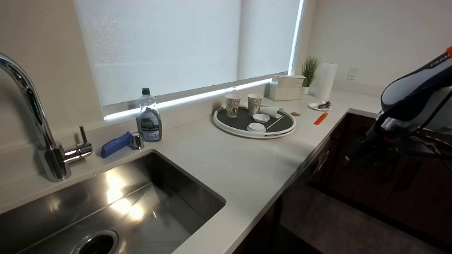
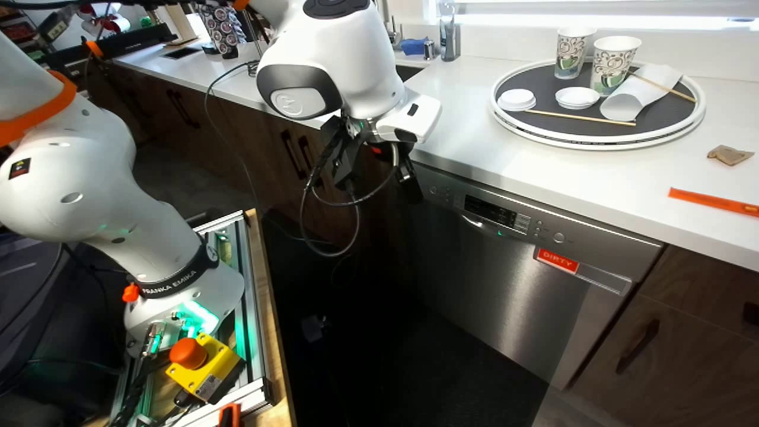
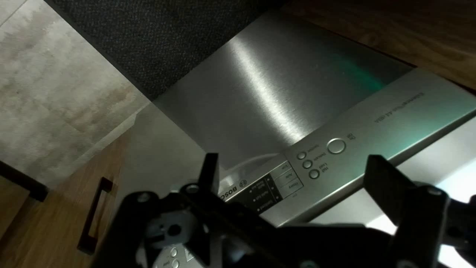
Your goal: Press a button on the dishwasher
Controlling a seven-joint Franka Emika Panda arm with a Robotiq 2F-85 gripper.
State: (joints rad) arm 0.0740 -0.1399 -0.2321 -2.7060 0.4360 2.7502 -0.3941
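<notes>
The dishwasher [image 2: 510,296] has a brushed steel front under the counter. Its control strip has a dark display [image 2: 489,210], a round button toward the left end [image 2: 558,238] and a red DIRTY label. In the wrist view the dishwasher [image 3: 230,108] stands upside down, with a large On/Off button [image 3: 336,146] and three small round buttons [image 3: 307,163] beside it. My gripper [image 3: 293,160] is open and empty. Its fingers frame the panel in that view and look apart from it. In an exterior view the gripper [image 2: 409,178] hangs near the strip's left end; it also shows at the right edge [image 1: 353,151].
A white counter [image 1: 197,165] overhangs the dishwasher. A round tray [image 2: 593,141] with paper cups and lids stands on it, near an orange strip [image 2: 711,201]. The steel sink [image 1: 148,197] lies farther along. A cable loop [image 2: 332,254] hangs below the wrist.
</notes>
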